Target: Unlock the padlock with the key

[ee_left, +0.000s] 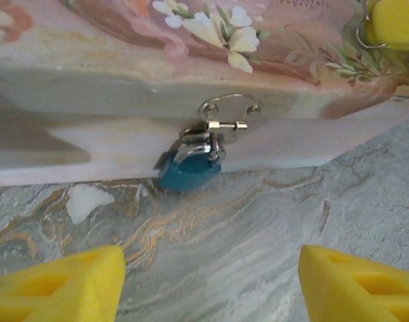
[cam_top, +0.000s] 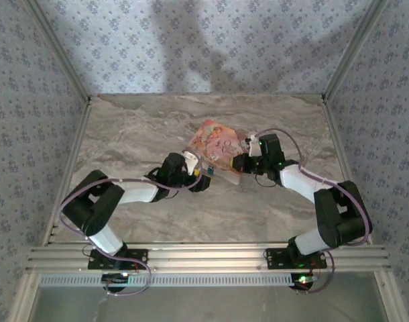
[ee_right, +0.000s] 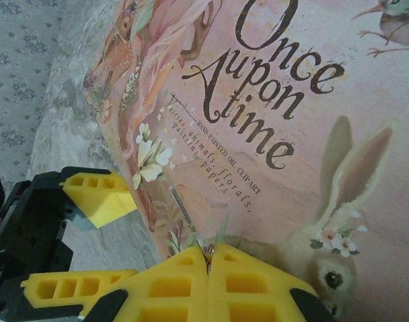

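The blue padlock (ee_left: pixel 189 172) hangs from a silver hasp (ee_left: pixel 230 113) on the side wall of the pink picture box (ee_left: pixel 90 74), its bottom near the marble. My left gripper (ee_left: pixel 211 288) is open just in front of it, yellow fingertips (ee_left: pixel 64 285) wide apart with nothing between them. Over the box lid (ee_right: pixel 278 121), my right gripper (ee_right: pixel 208 253) is shut on the key (ee_right: pixel 188 221), whose thin silver ring sticks out past the pads toward the box's edge. From above, the left gripper (cam_top: pixel 203 176) and the right gripper (cam_top: pixel 243 161) reach in to the box from left and right.
The box (cam_top: pixel 214 142) lies mid-table on the marble top (cam_top: pixel 137 134). Wallpapered walls and metal posts (cam_top: pixel 74 67) close in the left, right and back. An aluminium rail (cam_top: pixel 204 258) runs along the near edge by the arm bases.
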Controlling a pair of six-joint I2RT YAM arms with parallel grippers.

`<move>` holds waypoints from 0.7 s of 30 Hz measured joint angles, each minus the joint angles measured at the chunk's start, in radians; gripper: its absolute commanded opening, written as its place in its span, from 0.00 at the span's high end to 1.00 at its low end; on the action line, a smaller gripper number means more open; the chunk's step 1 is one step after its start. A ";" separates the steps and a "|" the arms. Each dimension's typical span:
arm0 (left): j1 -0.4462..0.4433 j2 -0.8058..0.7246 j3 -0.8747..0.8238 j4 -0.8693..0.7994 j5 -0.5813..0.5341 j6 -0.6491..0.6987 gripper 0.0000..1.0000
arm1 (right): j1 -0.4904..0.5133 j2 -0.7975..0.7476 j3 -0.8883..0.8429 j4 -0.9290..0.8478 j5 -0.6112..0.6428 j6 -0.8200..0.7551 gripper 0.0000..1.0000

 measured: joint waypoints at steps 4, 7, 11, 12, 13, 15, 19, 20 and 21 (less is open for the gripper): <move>0.002 0.051 0.021 0.043 0.014 0.008 0.32 | 0.000 0.000 0.000 0.000 0.000 0.000 1.00; 0.007 0.089 0.034 0.071 0.022 0.009 0.32 | 0.000 0.000 0.000 0.000 0.001 0.000 1.00; 0.017 0.116 0.037 0.096 0.040 0.016 0.33 | 0.001 0.000 0.000 0.000 0.003 0.000 1.00; 0.018 0.122 0.040 0.099 0.043 0.019 0.33 | 0.001 0.000 0.000 0.000 0.004 0.000 1.00; 0.018 0.128 0.046 0.101 0.044 0.023 0.34 | 0.002 0.000 0.000 0.000 0.005 0.000 1.00; 0.018 0.138 0.055 0.110 0.047 0.027 0.34 | 0.003 0.000 0.000 0.000 0.008 0.000 1.00; 0.018 0.156 0.077 0.126 0.058 0.031 0.35 | 0.005 -0.001 0.000 0.000 0.011 0.000 1.00; 0.018 0.160 0.081 0.130 0.063 0.031 0.36 | 0.005 -0.001 0.000 0.000 0.011 0.000 1.00; 0.018 0.163 0.084 0.130 0.066 0.031 0.37 | 0.005 -0.001 0.000 0.000 0.011 0.000 1.00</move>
